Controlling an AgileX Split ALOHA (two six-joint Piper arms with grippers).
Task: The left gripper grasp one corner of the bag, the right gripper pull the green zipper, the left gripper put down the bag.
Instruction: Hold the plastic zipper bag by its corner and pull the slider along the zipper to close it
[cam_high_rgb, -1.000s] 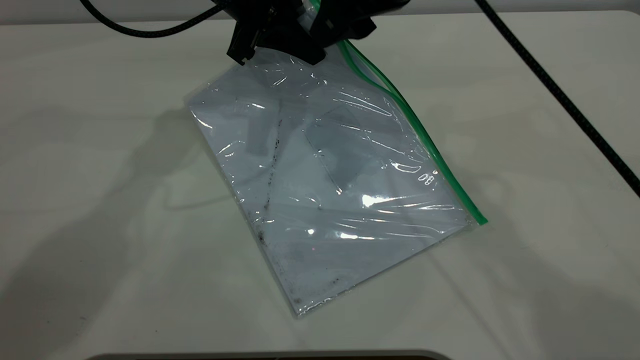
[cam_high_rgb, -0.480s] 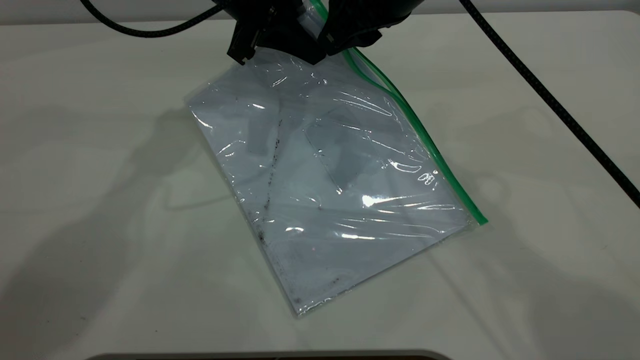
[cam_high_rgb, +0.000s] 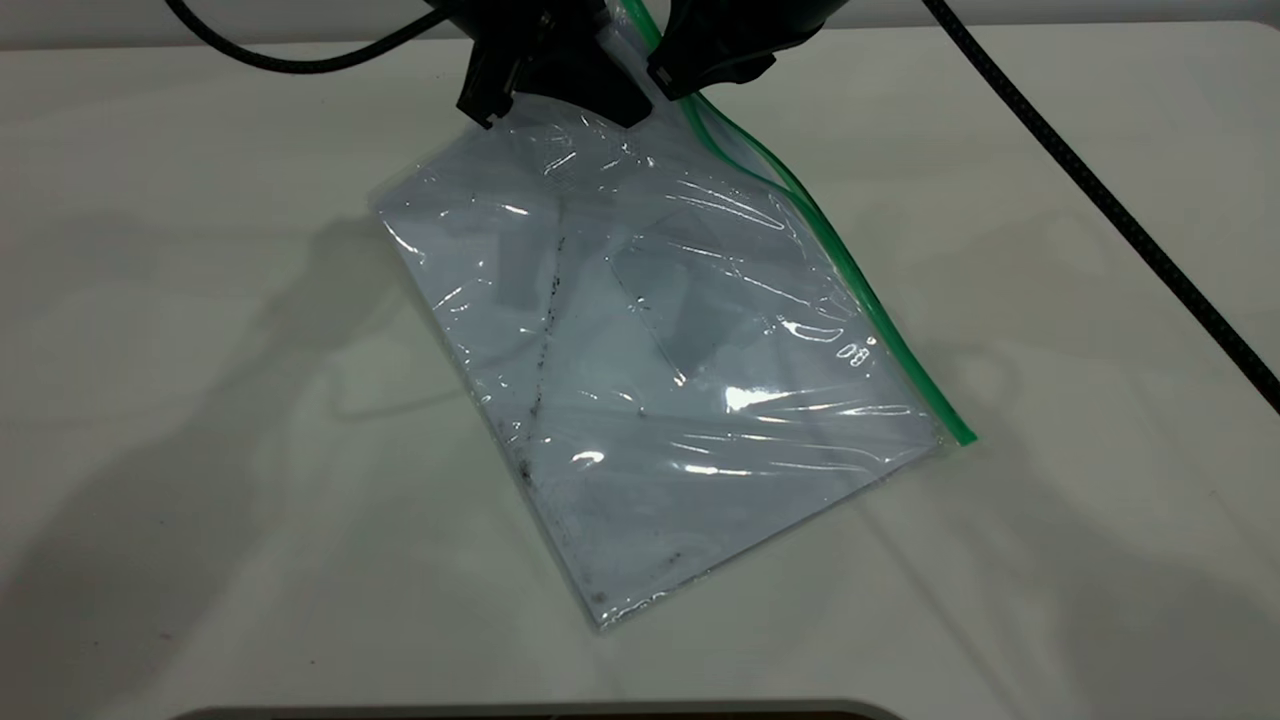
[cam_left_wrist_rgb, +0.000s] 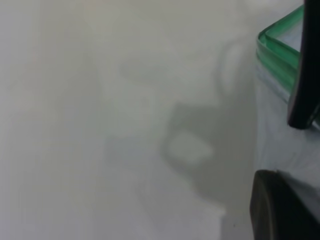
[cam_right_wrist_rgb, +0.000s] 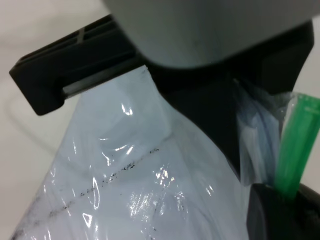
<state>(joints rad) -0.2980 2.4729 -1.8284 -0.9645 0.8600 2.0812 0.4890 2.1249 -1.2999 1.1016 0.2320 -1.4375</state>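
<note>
The clear bag (cam_high_rgb: 660, 380), with white paper and a dark smudge line inside, hangs tilted from its far end, its near end resting on the table. My left gripper (cam_high_rgb: 560, 85) is shut on the far corner, at the end of the green zipper (cam_high_rgb: 850, 280). My right gripper (cam_high_rgb: 705, 70) sits right beside it, shut on the strip. In the right wrist view the green zipper (cam_right_wrist_rgb: 295, 145) runs down into my right gripper (cam_right_wrist_rgb: 287, 210). The slider tab is hidden. The left wrist view shows the green zipper (cam_left_wrist_rgb: 277, 50) and two black fingertips (cam_left_wrist_rgb: 280, 210).
The white table (cam_high_rgb: 200, 450) surrounds the bag. A thick black cable (cam_high_rgb: 1100, 200) crosses the far right of the table, and another (cam_high_rgb: 300, 60) loops at the far left. A dark edge (cam_high_rgb: 540, 712) lies along the near side.
My right gripper has come down slightly onto the green strip beside the left gripper, and its cable has shifted left. The bag's plastic has rippled a little; the left gripper has stayed put.
</note>
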